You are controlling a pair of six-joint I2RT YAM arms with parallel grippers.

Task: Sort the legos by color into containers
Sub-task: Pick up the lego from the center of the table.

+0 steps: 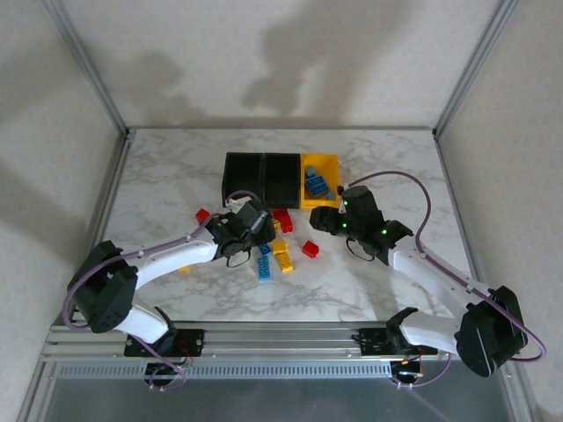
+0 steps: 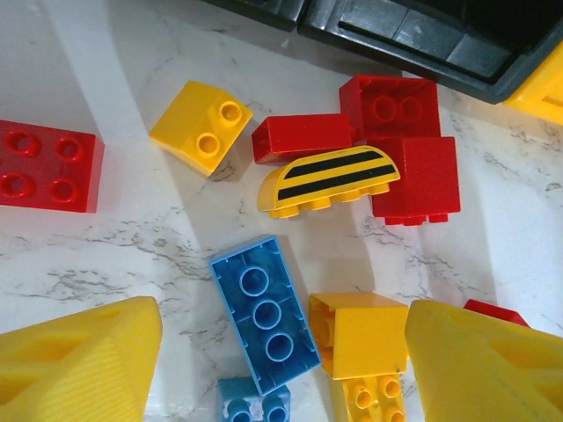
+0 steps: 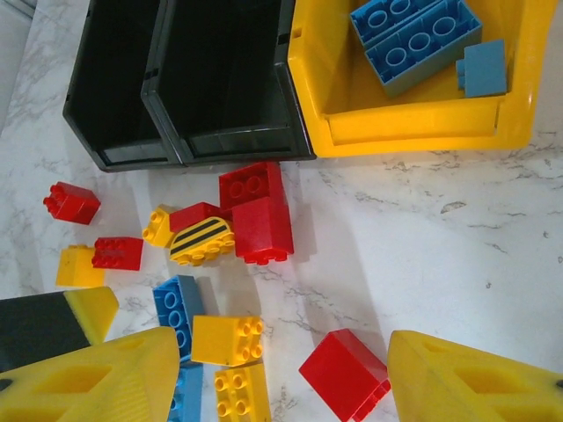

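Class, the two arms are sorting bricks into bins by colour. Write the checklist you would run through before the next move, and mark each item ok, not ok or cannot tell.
1. Left gripper open, nothing held: ok.
2. Right gripper open, nothing held: ok.
3. Blue brick lies flat between the left jaws: ok.
4. Room around that blue brick: not ok, a yellow brick sits close beside it.
5. Red brick between the right jaws stands apart from the other bricks: ok.
6. Yellow bin holds blue bricks, no other colour seen in it: ok.
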